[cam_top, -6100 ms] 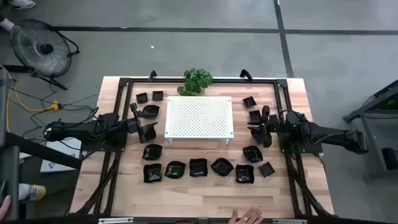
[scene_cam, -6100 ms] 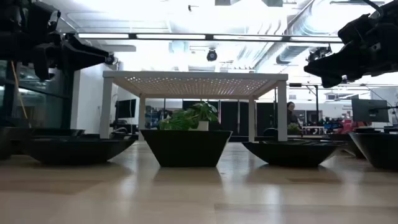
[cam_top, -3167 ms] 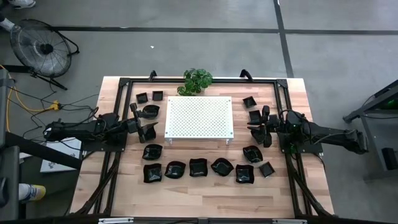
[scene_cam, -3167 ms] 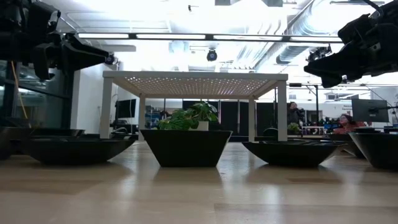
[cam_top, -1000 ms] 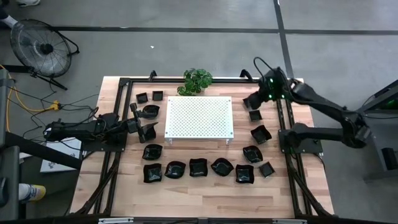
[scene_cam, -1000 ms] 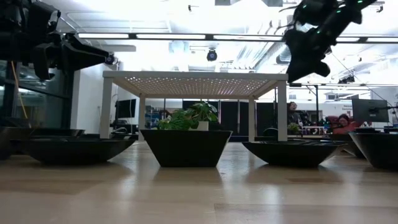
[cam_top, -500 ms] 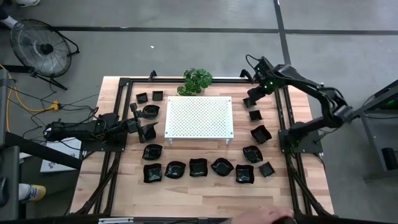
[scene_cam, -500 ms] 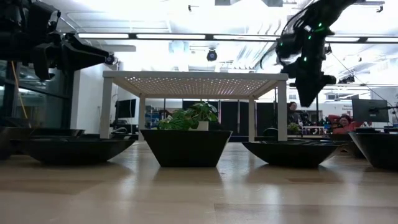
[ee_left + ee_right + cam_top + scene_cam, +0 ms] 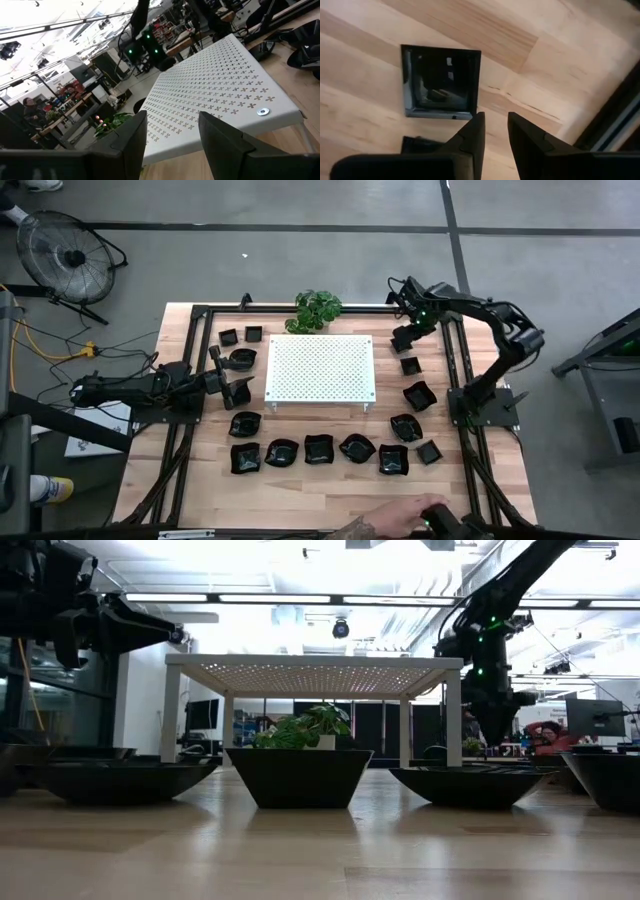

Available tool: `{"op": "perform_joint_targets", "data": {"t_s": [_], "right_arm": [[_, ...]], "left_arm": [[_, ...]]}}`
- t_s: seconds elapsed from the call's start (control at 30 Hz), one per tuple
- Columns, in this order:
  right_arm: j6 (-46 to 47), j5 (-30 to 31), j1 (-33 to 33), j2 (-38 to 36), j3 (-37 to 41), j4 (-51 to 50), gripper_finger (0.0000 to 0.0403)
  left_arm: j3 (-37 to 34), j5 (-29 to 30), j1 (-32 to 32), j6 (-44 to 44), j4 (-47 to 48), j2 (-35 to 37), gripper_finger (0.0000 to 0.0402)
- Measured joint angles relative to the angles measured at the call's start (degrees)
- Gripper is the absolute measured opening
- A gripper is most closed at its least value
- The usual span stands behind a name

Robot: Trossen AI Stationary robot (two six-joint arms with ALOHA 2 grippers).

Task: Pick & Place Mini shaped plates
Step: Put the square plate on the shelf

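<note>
Several glossy black mini plates lie flat on the wooden table: a row along the near side (image 9: 318, 450), a few at the left (image 9: 243, 358) and a column at the right (image 9: 409, 365). My right gripper (image 9: 404, 334) is open and points down over the far right of the table. In the right wrist view its fingers (image 9: 495, 131) hang above the wood just beside a small square plate (image 9: 440, 82), touching nothing. My left gripper (image 9: 240, 386) waits open at the left end of the white perforated board (image 9: 320, 368), facing it (image 9: 170, 135).
The board stands on short legs mid-table, with a green potted plant (image 9: 318, 310) behind it. A black frame (image 9: 450, 350) runs round the table close to my right gripper. A person's hand (image 9: 395, 525) reaches in at the near edge. In the low view, plates (image 9: 300, 777) stand in front.
My right arm has folded in over the table's far right corner. Its gripper has tipped to point downward and come down toward the small square plate there. A person's hand has come in at the near edge. The plates have not moved.
</note>
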State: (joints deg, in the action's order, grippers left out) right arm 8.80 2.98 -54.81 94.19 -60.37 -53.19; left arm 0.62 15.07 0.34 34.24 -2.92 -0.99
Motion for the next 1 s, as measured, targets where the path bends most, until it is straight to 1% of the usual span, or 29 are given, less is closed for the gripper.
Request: {"op": "perform_joint_targets", "data": {"t_s": [0.1,0.37,0.53,0.73,1.0], "right_arm": [[-0.51,-0.26,-0.07,1.06,0.01,1.1,0.0088],[-1.25,-0.26,-0.07,2.94,0.28,2.43,0.015],[-1.21,-1.27,-0.09,4.56,0.28,4.12,0.0173],[-1.18,-2.95,-0.07,6.2,0.28,5.57,0.0174],[-1.32,-3.09,-0.09,6.65,0.3,6.14,0.015]], "left_arm": [[0.0,0.0,0.01,0.0,0.0,0.0,0.0175],[0.0,0.0,0.0,0.0,0.0,0.01,0.0175],[0.0,0.0,0.02,0.0,0.0,0.0,0.0175],[0.0,0.01,0.0,0.0,0.0,0.0,0.0175],[0.0,0.0,0.02,0.0,0.0,0.0,0.0175]]}}
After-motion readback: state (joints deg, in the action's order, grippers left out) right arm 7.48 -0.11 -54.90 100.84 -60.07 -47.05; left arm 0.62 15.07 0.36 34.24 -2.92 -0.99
